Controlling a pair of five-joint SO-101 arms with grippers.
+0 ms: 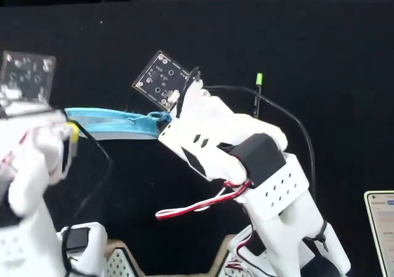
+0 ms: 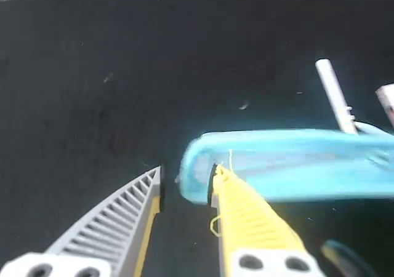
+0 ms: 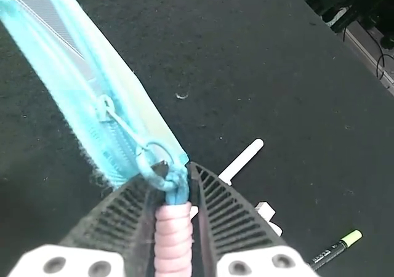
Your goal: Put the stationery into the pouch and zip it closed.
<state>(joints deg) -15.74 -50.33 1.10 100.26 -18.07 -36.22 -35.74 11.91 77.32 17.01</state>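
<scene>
The right gripper pinches the blue pouch's zipper pull; the left gripper is part open around the pouch's far end. A green-capped marker lies upper middle on the black desk.

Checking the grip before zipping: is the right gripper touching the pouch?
Touching. The right wrist view shows the right gripper closed on the zipper pull of the pouch, with its cord pinched between its fingertips.

White plastic arms — black servos, red-and-white cables, ribbed grey fingers — one yellow
</scene>
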